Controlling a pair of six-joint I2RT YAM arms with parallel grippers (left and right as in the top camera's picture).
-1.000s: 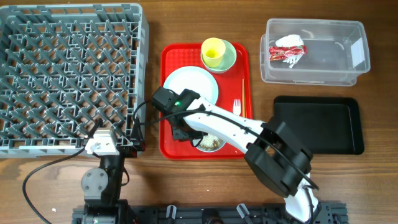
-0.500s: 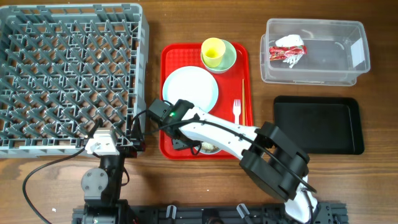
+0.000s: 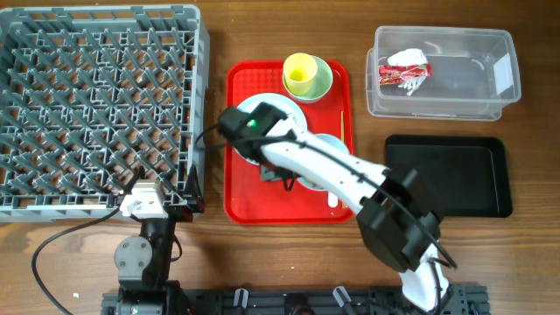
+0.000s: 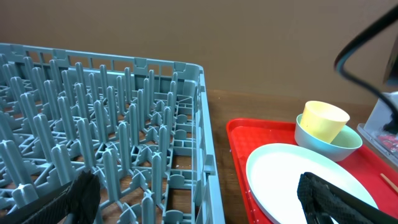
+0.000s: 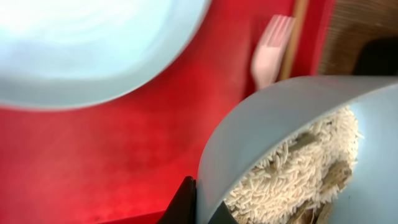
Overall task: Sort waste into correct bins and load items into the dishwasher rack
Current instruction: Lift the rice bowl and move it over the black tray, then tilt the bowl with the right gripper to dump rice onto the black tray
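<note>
Right gripper (image 3: 278, 171) clamped on rim of light blue bowl (image 5: 280, 124); rice scraps (image 5: 301, 165) inside. Bowl over middle of red tray (image 3: 241, 206). Black tray (image 3: 446, 175) lies off red tray's right edge; right arm nearer. Left gripper (image 4: 202, 199) wide, empty, off red tray's left edge.

Overhead: the right arm (image 3: 324, 171) sprawls across the red tray (image 3: 241, 206) and buries its own jaws. Over the tray's middle, the light blue bowl (image 3: 331, 140) is only a sliver beside that arm, and the white plate (image 3: 284, 105) is partly covered too.

Right wrist view, tray in soft focus! The bowl runs off the right and bottom edges. The right gripper (image 5: 198, 208) shows two dark finger tips, and the fork (image 5: 270, 50) and chopsticks (image 5: 297, 31) are smears on the tray.

Left of the tray, the dishwasher rack (image 4: 124, 143) is cropped left and below, and the left gripper (image 4: 205, 198) is two blurry dark stubs.
</note>
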